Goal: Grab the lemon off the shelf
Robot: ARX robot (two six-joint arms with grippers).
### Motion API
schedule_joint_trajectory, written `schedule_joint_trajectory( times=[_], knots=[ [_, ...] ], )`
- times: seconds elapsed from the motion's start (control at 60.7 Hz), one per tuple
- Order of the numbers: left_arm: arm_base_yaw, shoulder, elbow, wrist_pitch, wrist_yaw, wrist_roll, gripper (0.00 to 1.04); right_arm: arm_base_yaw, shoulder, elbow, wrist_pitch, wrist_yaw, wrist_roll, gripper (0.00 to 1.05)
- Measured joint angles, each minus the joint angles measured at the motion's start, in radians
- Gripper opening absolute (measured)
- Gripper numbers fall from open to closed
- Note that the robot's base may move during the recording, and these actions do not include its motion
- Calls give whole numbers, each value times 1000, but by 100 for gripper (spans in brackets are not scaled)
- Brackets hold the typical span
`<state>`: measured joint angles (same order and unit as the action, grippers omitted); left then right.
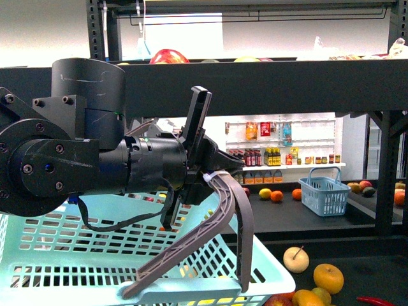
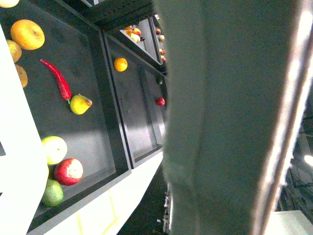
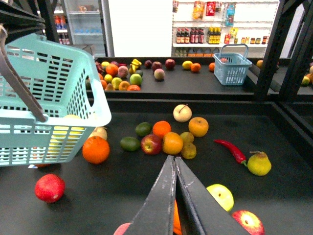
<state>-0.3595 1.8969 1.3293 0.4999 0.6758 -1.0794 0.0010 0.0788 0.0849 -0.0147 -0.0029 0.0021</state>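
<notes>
Left gripper (image 1: 186,288) fills my front view, spread wide, empty, over the basket (image 1: 64,250); right gripper (image 3: 172,158) pinched closed above the shelf (image 3: 293,205).

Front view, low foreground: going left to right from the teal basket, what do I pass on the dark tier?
teal basket → pale apple → orange-yellow fruit → red chili
</notes>
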Motion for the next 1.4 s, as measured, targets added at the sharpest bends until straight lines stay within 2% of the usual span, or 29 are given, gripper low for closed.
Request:
schedule_joint_trajectory(
  times=[0.89, 0.956, 1.071, 1.17, 1.351, 1.4],
  knots=[
    [0, 0, 0, 0, 1, -1, 6, 0, -71, -69, 13, 3, -1, 4],
    [0, 0, 0, 0, 1, -1, 6, 0, -71, -69, 13, 3, -1, 14],
    [0, 0, 0, 0, 0, -1, 6, 0, -71, -69, 13, 3, -1, 40],
    [0, 0, 0, 0, 1, -1, 6, 0, -71, -69, 13, 3, -1, 54],
    [0, 0, 0, 0, 1, -1, 6, 0, -71, -69, 13, 3, -1, 94],
    [-1, 0, 0, -4, -25, 4, 6, 0, -71, -69, 13, 3, 0, 99]
  ],
)
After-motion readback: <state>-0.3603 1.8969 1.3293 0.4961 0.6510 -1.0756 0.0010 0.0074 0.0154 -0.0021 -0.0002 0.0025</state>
